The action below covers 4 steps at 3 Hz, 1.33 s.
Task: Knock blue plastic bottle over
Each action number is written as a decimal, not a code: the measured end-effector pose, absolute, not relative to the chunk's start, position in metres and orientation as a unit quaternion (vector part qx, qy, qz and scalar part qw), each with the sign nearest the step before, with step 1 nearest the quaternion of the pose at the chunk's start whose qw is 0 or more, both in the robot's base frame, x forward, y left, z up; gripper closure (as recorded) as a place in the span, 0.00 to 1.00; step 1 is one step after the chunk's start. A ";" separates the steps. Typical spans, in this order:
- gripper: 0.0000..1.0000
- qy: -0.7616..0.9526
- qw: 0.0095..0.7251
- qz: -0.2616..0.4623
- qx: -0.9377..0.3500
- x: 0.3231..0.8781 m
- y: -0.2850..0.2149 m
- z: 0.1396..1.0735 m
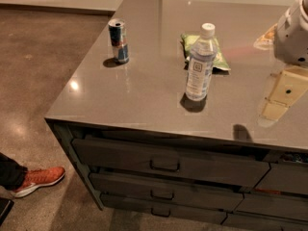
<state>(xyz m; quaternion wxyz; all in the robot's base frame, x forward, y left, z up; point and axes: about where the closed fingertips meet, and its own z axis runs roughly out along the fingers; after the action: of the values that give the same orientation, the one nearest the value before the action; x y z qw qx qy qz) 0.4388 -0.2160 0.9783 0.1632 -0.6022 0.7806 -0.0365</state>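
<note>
The blue plastic bottle (199, 64) is standing upright near the middle of the tabletop (144, 90). A green snack bag (220, 57) is lying just behind it, and a drink can (118, 41) is standing well apart to the left. The gripper (281, 94) is hanging over the tabletop's right side, apart from the bottle; it is open. The approach appears to be under way, and the next move is calling for a leftward sweep into the bottle's upper half.
</note>
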 end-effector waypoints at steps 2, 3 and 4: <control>0.00 0.795 0.188 -0.018 -0.577 0.456 -0.212 0.978; 0.00 0.812 0.215 0.005 -0.542 0.487 -0.209 0.975; 0.00 0.828 0.240 0.028 -0.507 0.518 -0.205 0.972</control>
<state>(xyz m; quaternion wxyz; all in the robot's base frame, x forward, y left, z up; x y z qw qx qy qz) 0.5182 -0.2050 0.9719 0.2395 -0.5070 0.8275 0.0282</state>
